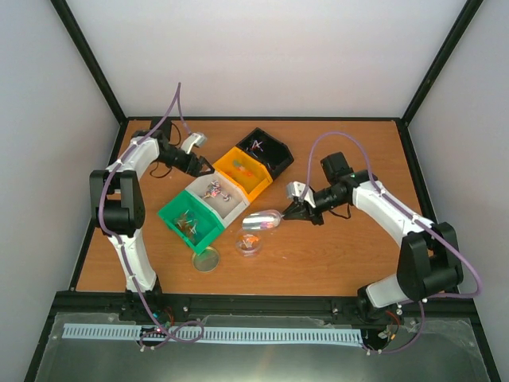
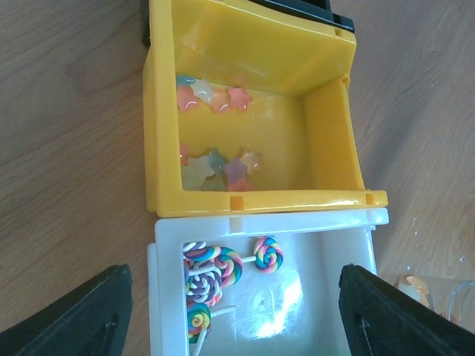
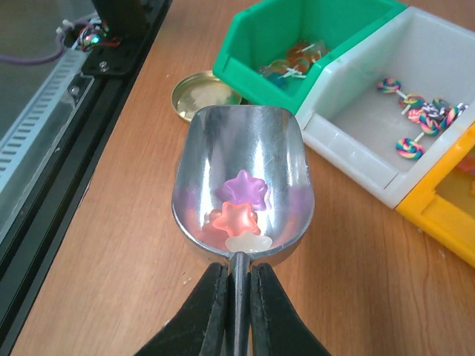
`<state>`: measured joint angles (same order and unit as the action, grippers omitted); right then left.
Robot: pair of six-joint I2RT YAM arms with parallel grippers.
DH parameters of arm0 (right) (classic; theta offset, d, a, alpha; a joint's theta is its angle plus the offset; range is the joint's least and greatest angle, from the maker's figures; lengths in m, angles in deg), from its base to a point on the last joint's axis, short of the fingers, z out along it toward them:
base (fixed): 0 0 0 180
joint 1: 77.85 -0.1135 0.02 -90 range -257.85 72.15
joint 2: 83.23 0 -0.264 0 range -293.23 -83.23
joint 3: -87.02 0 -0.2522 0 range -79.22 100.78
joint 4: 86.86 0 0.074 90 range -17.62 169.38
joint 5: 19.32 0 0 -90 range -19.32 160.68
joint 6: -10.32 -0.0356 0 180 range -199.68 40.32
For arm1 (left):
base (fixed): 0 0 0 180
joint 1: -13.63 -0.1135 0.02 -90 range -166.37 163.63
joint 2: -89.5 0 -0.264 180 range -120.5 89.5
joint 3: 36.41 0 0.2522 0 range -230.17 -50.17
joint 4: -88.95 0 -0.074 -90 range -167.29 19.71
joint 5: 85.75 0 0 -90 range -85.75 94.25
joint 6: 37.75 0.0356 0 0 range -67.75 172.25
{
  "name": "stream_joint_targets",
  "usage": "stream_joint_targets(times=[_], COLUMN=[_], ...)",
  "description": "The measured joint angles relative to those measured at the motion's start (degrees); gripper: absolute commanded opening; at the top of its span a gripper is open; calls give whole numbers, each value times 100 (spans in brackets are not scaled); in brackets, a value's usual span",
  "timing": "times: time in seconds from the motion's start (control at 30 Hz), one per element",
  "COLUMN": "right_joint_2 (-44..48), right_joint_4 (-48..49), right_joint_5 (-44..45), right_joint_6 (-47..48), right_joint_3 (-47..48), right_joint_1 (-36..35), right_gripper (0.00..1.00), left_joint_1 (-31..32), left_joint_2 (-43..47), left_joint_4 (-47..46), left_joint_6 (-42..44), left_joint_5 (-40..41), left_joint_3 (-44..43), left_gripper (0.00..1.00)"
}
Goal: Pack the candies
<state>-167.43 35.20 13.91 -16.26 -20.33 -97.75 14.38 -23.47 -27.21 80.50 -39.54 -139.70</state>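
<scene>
The left pincer [image 2: 234, 274] points down with fingers spread wide and nothing between them, while the right arm bends inward, the right pincer [image 3: 237, 274] closed tight on the thin handle of the scoop [image 3: 245, 141].

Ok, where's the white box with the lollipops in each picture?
Top external: white box, just left of the picture's middle.
Left wrist: bottom centre, cut off by the lower edge.
Right wrist: upper right.
Shared landmark: the yellow box touching its side.
</scene>
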Motion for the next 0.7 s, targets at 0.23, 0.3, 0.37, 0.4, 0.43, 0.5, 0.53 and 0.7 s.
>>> stream_joint_targets(times=[0.23,0.3,0.37,0.4,0.43,0.5,0.53,0.7], right_joint_2=[212,223,236,243,249,254,256,302], right_joint_4=[-664,-732,-787,-815,-835,-868,-885,-927], right_joint_5=[581,809,999,1104,1180,1340,1438,1827], right_joint_6=[365,367,363,354,332,289,254,94], right_joint_3=[52,72,74,74,74,76,85,201], right_joint_1=[-57,-140,-238,-293,-334,-409,-455,-673], right_gripper=[3,3,3,3,3,3,3,3], left_joint_1=[0,0,0,0,0,0,0,0], left_joint_2=[76,76,76,76,76,76,76,76], left_joint_4=[-57,-79,-85,-92,-105,-125,-131,-168], left_joint_6=[-2,-4,-9,-17,-26,-50,-63,-109], left_joint_5=[-31,-35,-39,-44,-48,-61,-66,-105], left_joint_3=[114,114,114,114,116,116,116,120], left_gripper=[78,78,78,78,78,78,78,78])
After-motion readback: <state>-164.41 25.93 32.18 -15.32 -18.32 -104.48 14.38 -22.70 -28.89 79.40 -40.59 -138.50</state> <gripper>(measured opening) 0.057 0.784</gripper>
